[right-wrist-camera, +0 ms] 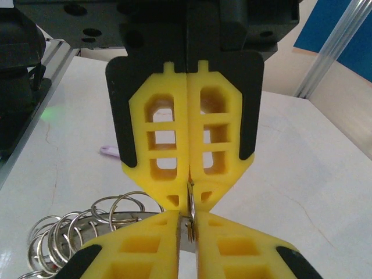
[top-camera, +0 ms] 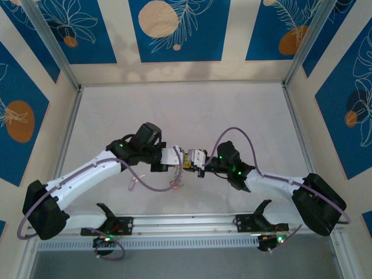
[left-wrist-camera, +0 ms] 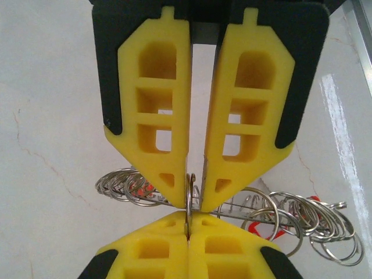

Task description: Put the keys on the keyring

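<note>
Between the tip-to-tip left fingers [left-wrist-camera: 152, 116] and right fingers [right-wrist-camera: 160, 145], the keyring [left-wrist-camera: 189, 189] stood edge-on, clenched by the left pair only, red keys [left-wrist-camera: 263, 228] just beside.

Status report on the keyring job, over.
Left gripper shut on keyring. Right gripper closing on the same ring, tip to tip. Red keys hang in the bunch. Nothing else seen between the tips.
</note>
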You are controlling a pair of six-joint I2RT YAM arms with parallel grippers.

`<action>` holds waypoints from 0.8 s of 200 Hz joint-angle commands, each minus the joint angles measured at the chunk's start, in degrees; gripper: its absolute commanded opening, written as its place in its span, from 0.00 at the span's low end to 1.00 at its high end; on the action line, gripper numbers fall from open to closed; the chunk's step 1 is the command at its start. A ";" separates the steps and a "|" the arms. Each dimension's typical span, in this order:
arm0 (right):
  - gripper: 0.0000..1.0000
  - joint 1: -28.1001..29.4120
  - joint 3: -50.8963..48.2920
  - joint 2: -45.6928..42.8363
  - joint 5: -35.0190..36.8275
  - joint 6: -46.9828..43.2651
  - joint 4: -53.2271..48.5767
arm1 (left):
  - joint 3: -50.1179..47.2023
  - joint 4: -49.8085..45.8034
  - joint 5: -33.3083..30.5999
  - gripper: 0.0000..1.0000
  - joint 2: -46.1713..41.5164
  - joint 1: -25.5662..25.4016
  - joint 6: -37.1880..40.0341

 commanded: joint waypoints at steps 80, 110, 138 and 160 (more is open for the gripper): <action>0.00 0.68 0.56 0.71 0.72 -1.45 2.20 | 2.44 0.16 0.27 0.16 -0.53 -0.60 -0.50; 0.00 -0.78 -3.48 0.59 -1.10 1.23 15.21 | -3.08 4.32 -1.46 0.35 -7.13 0.06 -1.61; 0.00 -2.01 -5.60 1.07 -5.60 -0.84 23.24 | -7.66 7.58 -1.02 0.50 -14.45 3.56 -8.02; 0.00 -2.34 -5.82 1.27 -8.57 -4.30 25.18 | -9.47 8.59 1.38 0.64 -19.22 6.91 -16.42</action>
